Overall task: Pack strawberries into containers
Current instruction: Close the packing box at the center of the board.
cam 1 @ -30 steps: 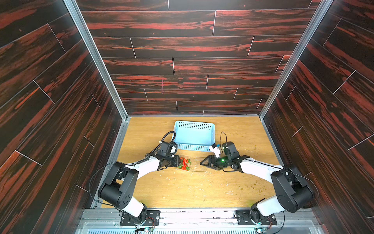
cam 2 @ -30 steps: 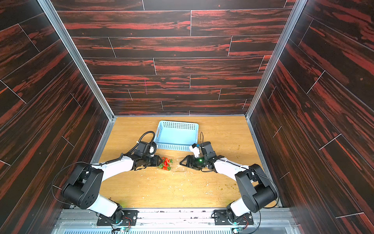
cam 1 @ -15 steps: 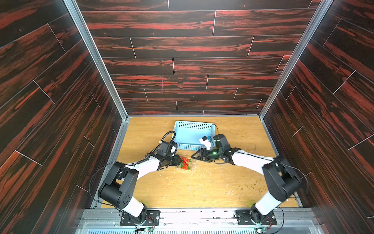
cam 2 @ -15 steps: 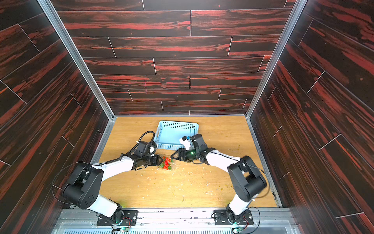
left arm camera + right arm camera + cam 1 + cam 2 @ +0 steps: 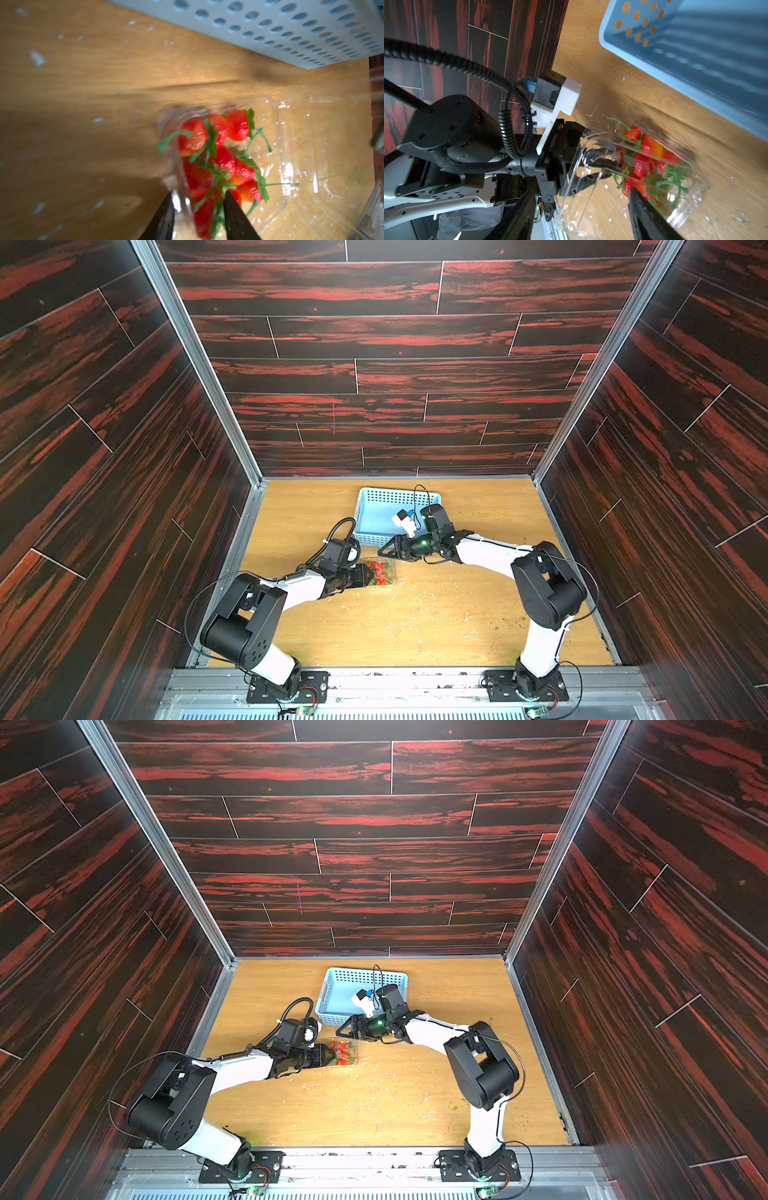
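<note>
Left gripper (image 5: 198, 196) is pinched narrow on the wall of the clear plastic clamshell box (image 5: 301, 145) — small red green-capped strawberries (image 5: 224, 160) piled inside, sitting on the wooden table (image 5: 83, 83) beside the light blue perforated basket (image 5: 291, 31). Right gripper (image 5: 580, 190) is spread wide, empty.

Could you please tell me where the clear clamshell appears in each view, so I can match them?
Top view: clear clamshell mid-table, just nearer the robot than the blue basket.
Top view: same spot, basket behind it.
Left wrist: close up, basket wall beyond.
Right wrist: close up, beside the basket.
Shared landmark: the blue basket.
</note>
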Available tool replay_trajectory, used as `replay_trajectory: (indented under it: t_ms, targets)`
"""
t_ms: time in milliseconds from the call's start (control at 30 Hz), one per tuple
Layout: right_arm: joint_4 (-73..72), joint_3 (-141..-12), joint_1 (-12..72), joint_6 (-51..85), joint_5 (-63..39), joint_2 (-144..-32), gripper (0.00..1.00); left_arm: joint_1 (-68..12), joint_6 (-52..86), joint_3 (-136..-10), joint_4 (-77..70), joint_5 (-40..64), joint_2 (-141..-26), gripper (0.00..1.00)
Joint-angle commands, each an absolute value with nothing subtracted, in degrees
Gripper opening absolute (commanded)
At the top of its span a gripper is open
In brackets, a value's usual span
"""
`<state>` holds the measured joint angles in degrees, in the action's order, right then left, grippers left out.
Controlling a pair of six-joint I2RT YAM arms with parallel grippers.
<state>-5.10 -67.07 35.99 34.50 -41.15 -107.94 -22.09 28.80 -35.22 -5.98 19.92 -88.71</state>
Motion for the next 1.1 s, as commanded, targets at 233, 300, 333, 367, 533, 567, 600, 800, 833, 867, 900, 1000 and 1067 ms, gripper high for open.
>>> replay_trajectory:
  t_ms: [233,300,333,367,533,567,600,800,833,867,900,1000,1067]
  targets:
    - [0.18,-71.25,38.24,31.50,-41.37,-110.98,0.71,-16.23,31.29,-30.56,-6.04,20.18,-77.79,0.43]
    - [0.43,-71.22,38.62,31.47,-41.17,-111.29,0.71,-14.57,32.57,-28.77,-6.23,19.95,-75.61,0.43]
    - [0.55,-71.24,38.82,31.39,-41.05,-111.60,0.71,-13.65,33.15,-27.96,-6.16,19.86,-74.42,0.43]
    - [0.63,-71.25,38.97,31.38,-41.04,-111.86,0.71,-13.20,33.57,-27.35,-6.00,19.86,-73.36,0.43]
    - [2.45,-72.43,40.15,30.33,-40.20,-113.61,0.70,-12.79,35.69,-26.57,-4.57,21.11,-68.34,0.45]
    - [3.13,-72.87,40.38,29.99,-39.89,-113.93,0.70,-12.76,36.15,-26.46,-4.50,21.62,-67.67,0.45]
    - [3.51,-73.24,40.60,29.76,-39.74,-114.31,0.70,-12.77,36.66,-26.28,-4.61,22.51,-67.13,0.45]
    - [3.86,-73.74,41.22,29.79,-39.62,-116.06,0.69,-12.84,41.94,-21.79,-12.91,30.03,-67.60,0.47]
    - [3.70,-73.66,41.33,29.87,-39.56,-116.10,0.69,-12.84,42.81,-20.77,-14.70,30.77,-67.94,0.48]
    - [3.69,-73.73,41.39,29.93,-39.47,-116.16,0.69,-12.90,43.45,-20.00,-16.26,31.42,-68.40,0.48]
    - [3.83,-73.87,41.45,29.88,-39.51,-116.32,0.69,-12.96,44.21,-19.45,-17.95,32.23,-69.08,0.48]
    - [4.04,-74.09,41.48,29.88,-39.41,-116.46,0.69,-14.17,44.74,-18.98,-20.38,32.61,-71.51,0.49]
    - [4.06,-74.00,41.48,29.85,-39.38,-116.37,0.69,-15.13,45.27,-18.83,-22.68,32.52,-73.89,0.49]
